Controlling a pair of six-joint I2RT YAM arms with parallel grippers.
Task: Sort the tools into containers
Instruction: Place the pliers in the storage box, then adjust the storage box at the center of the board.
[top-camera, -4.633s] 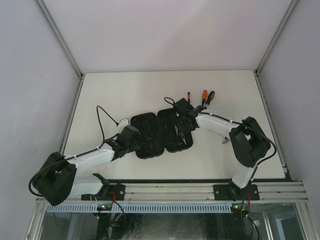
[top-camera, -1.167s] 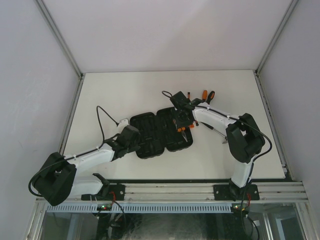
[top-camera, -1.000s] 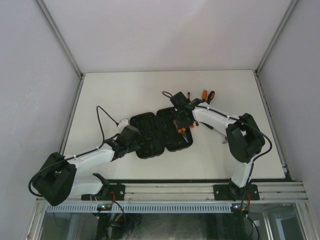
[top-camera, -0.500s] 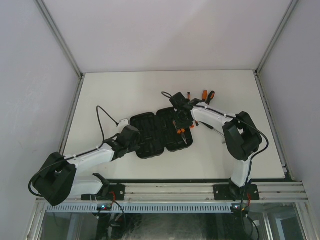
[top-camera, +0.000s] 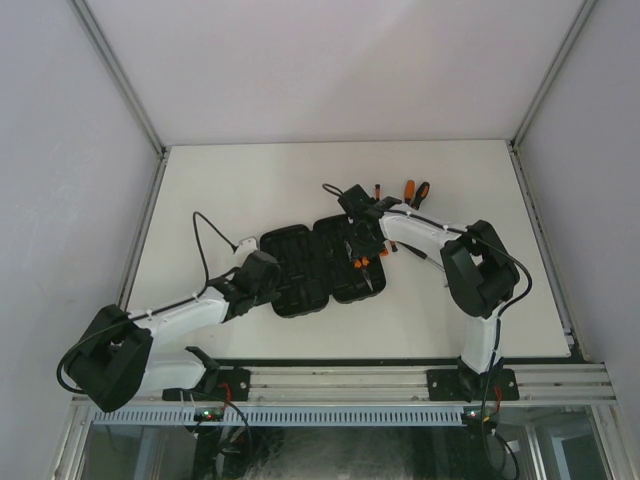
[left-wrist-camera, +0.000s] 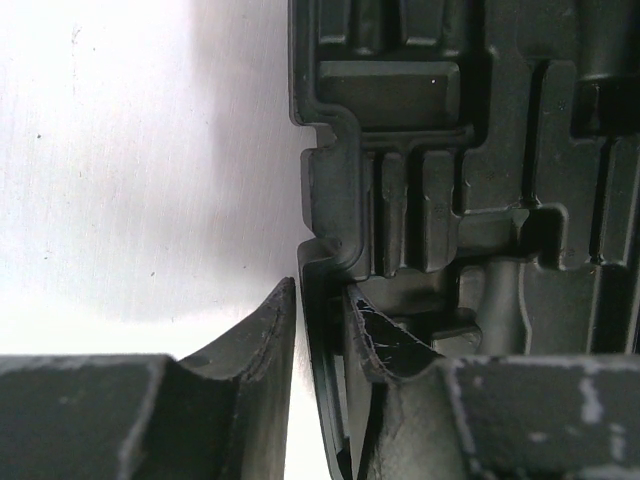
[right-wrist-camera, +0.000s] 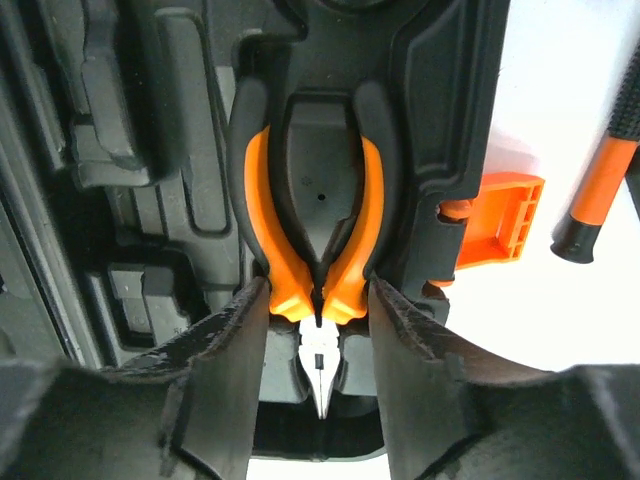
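The black tool case (top-camera: 300, 268) lies open in the middle of the table. Orange-handled pliers (right-wrist-camera: 312, 215) lie in a moulded slot of its right half, metal nose toward the camera. My right gripper (right-wrist-camera: 318, 300) hangs over them, and its fingers rest against both handles near the joint. In the top view it is above the case's right half (top-camera: 360, 243). My left gripper (left-wrist-camera: 320, 300) straddles the left rim of the case (left-wrist-camera: 325, 200), one finger outside and one inside, shut on that rim. Three screwdrivers (top-camera: 409, 192) lie on the table behind the case.
The case's orange latch (right-wrist-camera: 497, 218) sticks out beside the right fingers. An orange-and-black handle (right-wrist-camera: 598, 190) lies just beyond it. A thin dark tool (top-camera: 428, 256) shows partly under the right forearm. Metal frame rails and grey walls border the white table (top-camera: 230, 190).
The right arm's elbow has drifted a little to the left, with the gripper staying over the pliers in the case. The left arm has not moved.
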